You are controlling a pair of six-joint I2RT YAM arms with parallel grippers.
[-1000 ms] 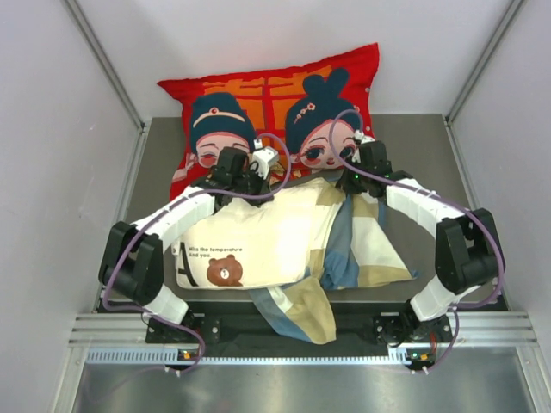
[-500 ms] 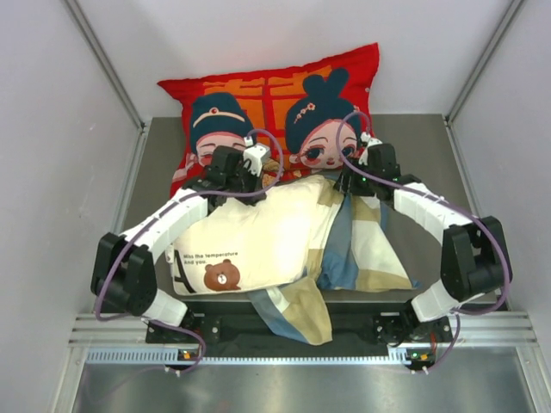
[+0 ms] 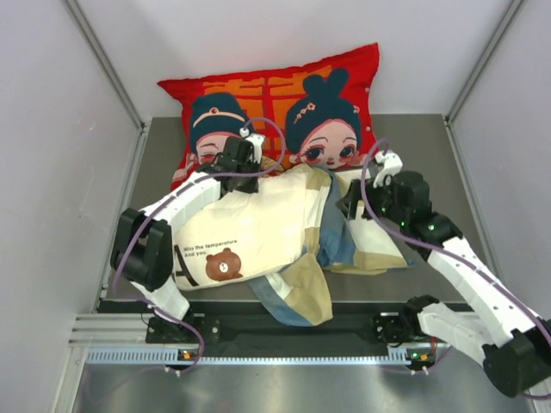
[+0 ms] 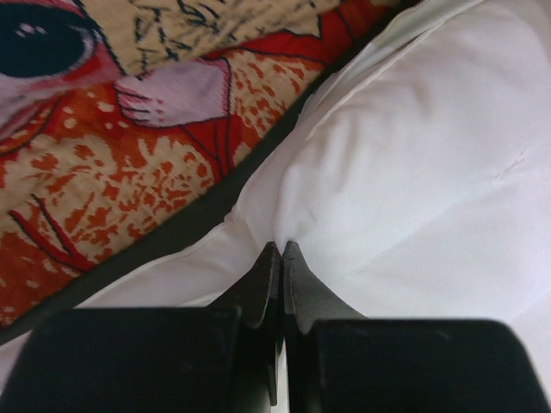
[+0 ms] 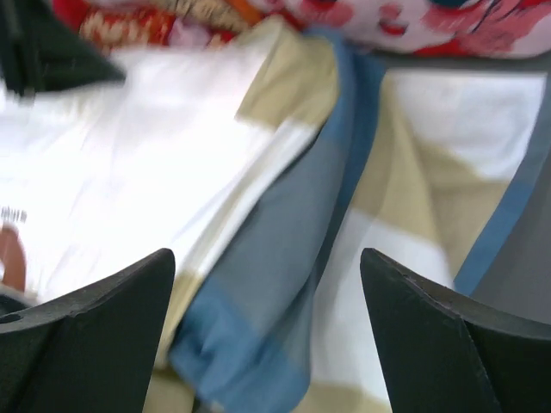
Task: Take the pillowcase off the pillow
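Lying on the grey counter point(image 3: 430, 146), the plump cream-white bear-print pillow point(image 3: 250, 228) is pinched at the middle of its far edge by the left end effector point(image 4: 281, 249); the blue-tan-cream checked fabric pillowcase point(image 3: 370, 249) is overhung by the wide-spread right end effector point(image 5: 267, 258).

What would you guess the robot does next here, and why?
Probably the right end effector lowers and closes on the pillowcase: its jaws stand open above the blue-edged fabric, while the left end effector is shut on the middle of the far edge of the pillow, anchoring it.
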